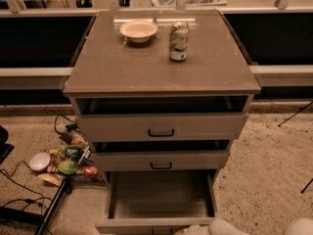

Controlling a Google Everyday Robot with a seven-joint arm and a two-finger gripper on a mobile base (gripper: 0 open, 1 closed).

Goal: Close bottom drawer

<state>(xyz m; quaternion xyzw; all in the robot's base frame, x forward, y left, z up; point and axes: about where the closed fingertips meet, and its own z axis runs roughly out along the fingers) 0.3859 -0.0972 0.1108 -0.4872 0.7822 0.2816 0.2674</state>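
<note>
The bottom drawer (159, 195) is the lowest of the cabinet's three grey-beige drawers. It is pulled far out towards me, its tray is empty, and its front panel (146, 225) sits at the lower edge of the view. The middle drawer (161, 160) and the top drawer (161, 127) are each a little open. My gripper (215, 227) shows only as a pale rounded part at the bottom edge, just right of the handle on the bottom drawer's panel.
A bowl (139, 30) and a drink can (179, 41) stand on the cabinet top (122, 67). Snack packets (71, 159), a small white bowl (39, 161) and cables (19, 199) lie on the floor to the left. Another pale arm part (299, 226) is at bottom right.
</note>
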